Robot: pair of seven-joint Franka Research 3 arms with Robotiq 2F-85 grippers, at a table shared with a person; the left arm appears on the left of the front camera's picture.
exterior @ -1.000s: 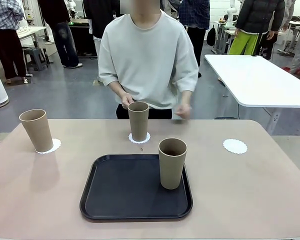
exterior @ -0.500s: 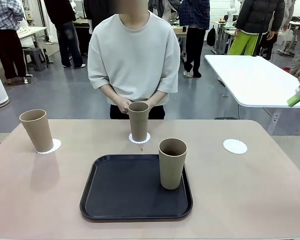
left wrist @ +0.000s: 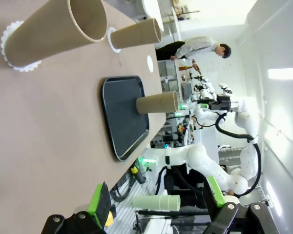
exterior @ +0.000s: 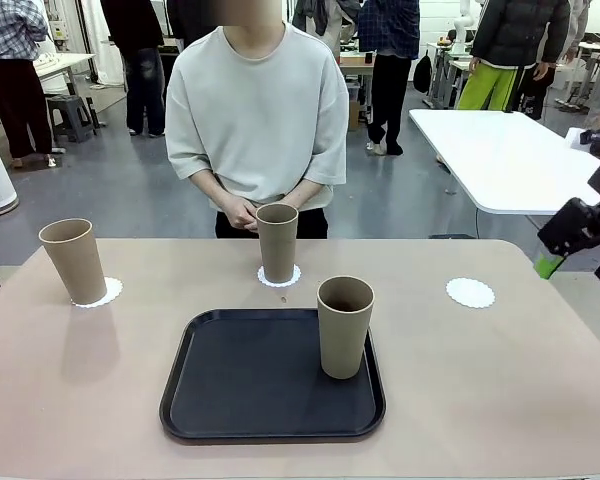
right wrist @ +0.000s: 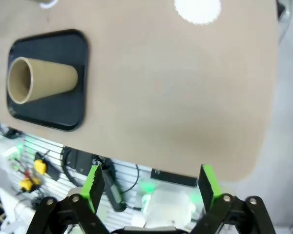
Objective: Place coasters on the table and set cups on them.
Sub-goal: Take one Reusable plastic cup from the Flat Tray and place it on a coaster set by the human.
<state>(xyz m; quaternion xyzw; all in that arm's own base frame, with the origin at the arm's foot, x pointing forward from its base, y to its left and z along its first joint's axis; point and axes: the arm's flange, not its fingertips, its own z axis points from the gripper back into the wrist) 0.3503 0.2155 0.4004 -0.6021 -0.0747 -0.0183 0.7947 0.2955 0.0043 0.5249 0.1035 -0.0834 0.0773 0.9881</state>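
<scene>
Jaws gape empty on left gripper (left wrist: 156,194) and right gripper (right wrist: 151,179). Two tall tan paper cups (exterior: 72,260) sit on lacy white round coasters (exterior: 109,291), far left and centre. The third cup (exterior: 345,327) stands on the black tray (exterior: 250,390), right coaster (exterior: 470,292) bare.

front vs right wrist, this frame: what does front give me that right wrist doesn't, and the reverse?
Front adds: the person at the far side, hands together, the left cup on the left coaster, and the middle cup on the middle coaster.
Right wrist adds: a look along the right tool, open and empty, off the edge of the table, with cabling below.
Shared: the third cup on the black tray, the bare coaster, the table, and that tool at front's right edge.
</scene>
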